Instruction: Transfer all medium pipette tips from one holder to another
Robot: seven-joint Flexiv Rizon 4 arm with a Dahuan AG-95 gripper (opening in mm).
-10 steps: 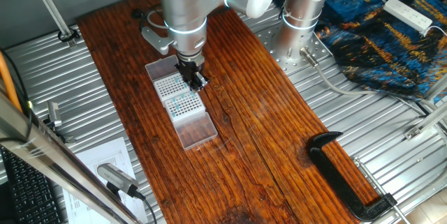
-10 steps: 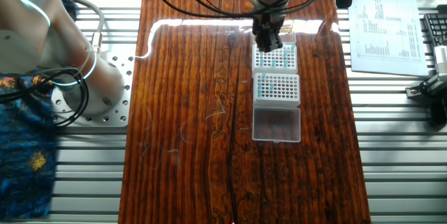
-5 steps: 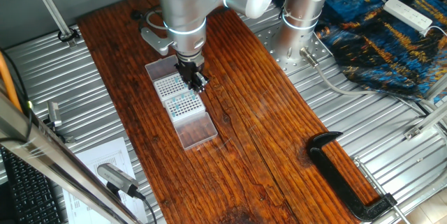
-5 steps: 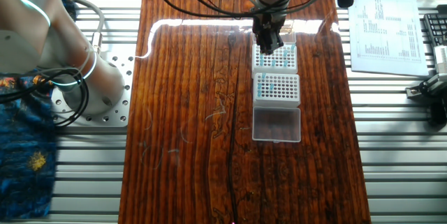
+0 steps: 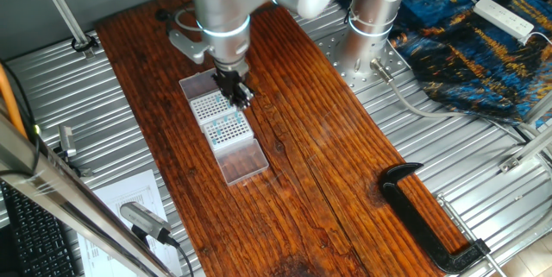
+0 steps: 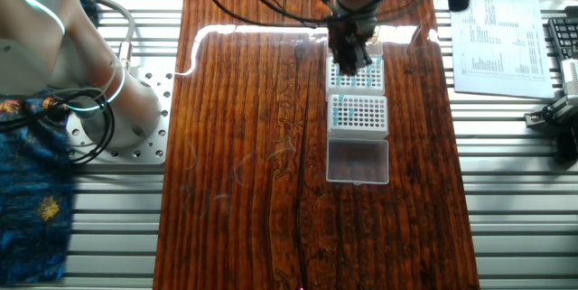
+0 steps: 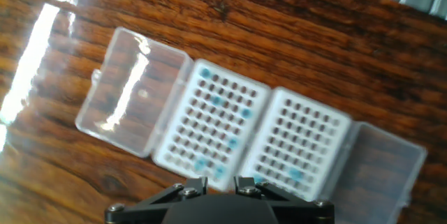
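Hovering above the two side-by-side racks (image 7: 255,137), the gripper (image 7: 216,184) holds its fingers nearly together, seemingly empty, while the blue tips (image 7: 216,102) sit mostly in the left rack, presumably awaiting transfer.

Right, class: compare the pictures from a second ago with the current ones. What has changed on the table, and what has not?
The claw and its arm have shifted slightly toward the table's far end, over the tip holder farther from the open lid. It grips no tip. Both holders, the other one included, and the blue-topped pipette tips have not moved.
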